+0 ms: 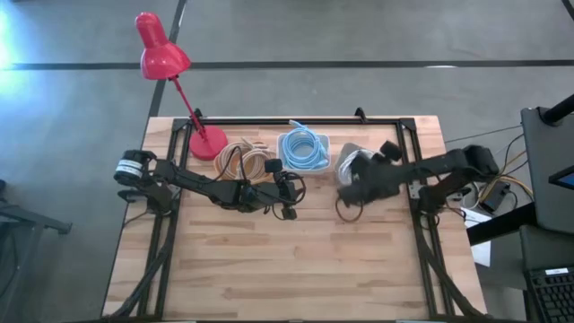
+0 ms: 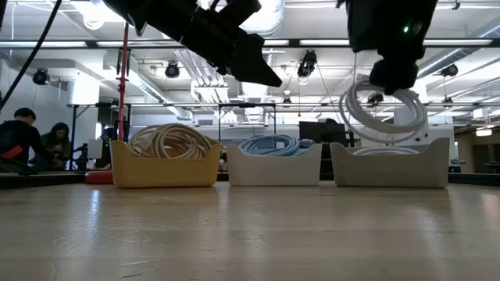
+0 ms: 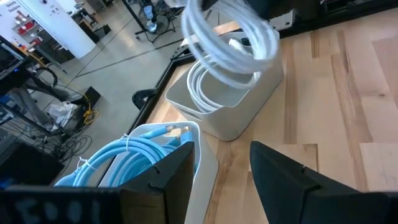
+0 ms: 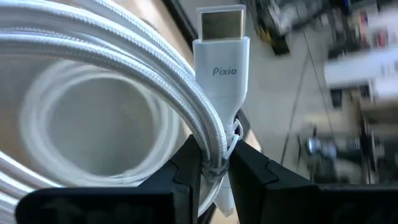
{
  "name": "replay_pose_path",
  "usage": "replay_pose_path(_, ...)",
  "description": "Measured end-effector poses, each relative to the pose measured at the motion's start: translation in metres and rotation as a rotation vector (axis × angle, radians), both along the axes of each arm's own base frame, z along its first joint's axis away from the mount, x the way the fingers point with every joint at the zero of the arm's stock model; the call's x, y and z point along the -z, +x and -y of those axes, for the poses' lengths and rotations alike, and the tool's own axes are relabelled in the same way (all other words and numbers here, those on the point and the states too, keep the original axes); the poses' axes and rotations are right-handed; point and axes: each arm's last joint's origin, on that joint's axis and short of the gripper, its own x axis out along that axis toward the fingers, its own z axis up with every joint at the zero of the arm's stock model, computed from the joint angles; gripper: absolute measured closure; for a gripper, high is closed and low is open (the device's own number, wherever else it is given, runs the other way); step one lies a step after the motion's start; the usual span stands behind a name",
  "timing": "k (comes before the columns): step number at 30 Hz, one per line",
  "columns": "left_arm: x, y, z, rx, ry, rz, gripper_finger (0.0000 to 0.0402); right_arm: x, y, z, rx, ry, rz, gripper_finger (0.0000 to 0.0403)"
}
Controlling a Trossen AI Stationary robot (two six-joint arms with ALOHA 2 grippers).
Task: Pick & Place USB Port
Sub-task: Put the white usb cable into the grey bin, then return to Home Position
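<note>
The right hand (image 4: 214,168) is clamped on a coiled white cable (image 2: 384,109), its 2 fingers pinching the braided strands just behind the plug marked Pixio. The coil hangs in the air under that hand, directly above the grey bin (image 2: 389,164) where more white cable lies. The left hand (image 3: 221,171) hovers with fingers apart, holding nothing, over the bench (image 1: 305,260) beside the white bin (image 3: 202,165) of blue cable (image 3: 121,162).

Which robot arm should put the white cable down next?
Probably the right: the right gripper is shut on the white cable, above the grey bin. The left gripper is open and empty.
</note>
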Motion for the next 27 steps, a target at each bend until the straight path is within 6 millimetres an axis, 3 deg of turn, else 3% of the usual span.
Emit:
replay_pose_path(7,0.0,0.0,0.0,0.0,0.0,0.0,0.0225,0.028,-0.015,0.039,0.236,-0.01,0.016,0.0342)
replay_pose_path(14,0.0,0.0,0.0,0.0,0.0,0.001,0.0225,0.053,-0.014,0.047,0.221,0.068,0.035,0.032)
replay_pose_path(21,0.0,0.0,0.0,-0.001,0.0,0.0,0.0225,0.054,-0.015,0.052,0.22,0.075,0.013,0.0285)
replay_pose_path(27,0.0,0.0,0.0,0.004,0.017,-0.009,0.0225,0.042,-0.007,0.052,0.188,0.106,0.025,0.0257)
